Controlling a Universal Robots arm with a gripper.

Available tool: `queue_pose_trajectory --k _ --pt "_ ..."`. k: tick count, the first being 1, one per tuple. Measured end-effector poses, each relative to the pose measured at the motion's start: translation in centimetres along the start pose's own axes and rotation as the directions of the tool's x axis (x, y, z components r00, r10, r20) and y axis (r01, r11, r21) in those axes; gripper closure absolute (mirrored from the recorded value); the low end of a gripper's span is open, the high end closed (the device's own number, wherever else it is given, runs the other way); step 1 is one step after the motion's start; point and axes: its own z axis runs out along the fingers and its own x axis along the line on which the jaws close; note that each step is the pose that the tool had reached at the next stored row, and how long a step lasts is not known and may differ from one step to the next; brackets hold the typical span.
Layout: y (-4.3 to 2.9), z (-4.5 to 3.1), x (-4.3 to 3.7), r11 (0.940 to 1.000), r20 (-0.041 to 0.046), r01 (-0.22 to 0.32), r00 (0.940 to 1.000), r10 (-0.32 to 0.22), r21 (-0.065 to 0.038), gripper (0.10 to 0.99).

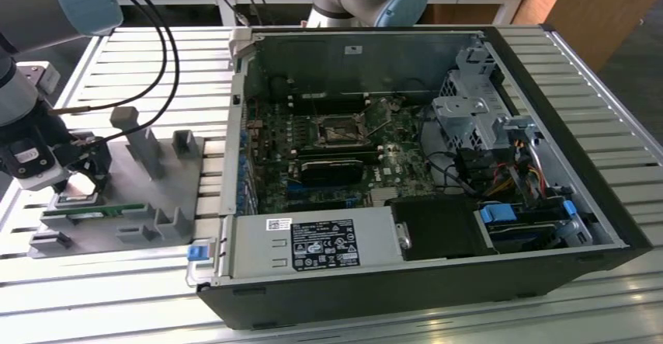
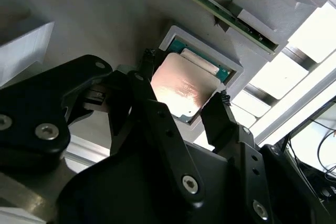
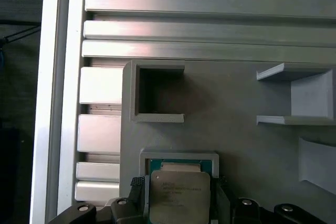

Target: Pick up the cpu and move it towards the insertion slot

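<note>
cpu (image 2: 184,88): sitting over the square grey recess (image 2: 173,31) of the fixture plate (image 1: 171,175), at the exterior view's left. Cannot tell whether it is resting in the recess or hanging just clear of its floor.
cpu look: flat and square. The silvery top is catching a pinkish glare in the second wrist view and showing small print in the first wrist view. A thin pale rim is running round it.
hand (image 1: 74,182): black fingers (image 2: 148,72) pressing on two opposite edges of the cpu, gripping it.
recess: pale raised rim, with a strip of teal showing inside past one edge of the chip.
memory stick (image 1: 104,211): long and green, lying in a slot of the same plate just beside the recess.
fixture plate: lying on the slatted metal bench (image 1: 135,57) and carrying several upright grey holders.
computer case (image 1: 414,290): lying open on the bench just beside the plate, holding the motherboard (image 1: 279,150).
insertion slot (image 1: 337,132): sitting on the motherboard inside the case, metal-framed, well apart from the cpu and the hand.
</note>
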Motion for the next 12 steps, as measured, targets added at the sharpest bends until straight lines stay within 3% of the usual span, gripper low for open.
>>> queue_pose_trajectory --k 12 --pt "-0.16 0.01 0.05 1.0000 -0.0001 0.000 1.0000 0.000 0.000 0.447"
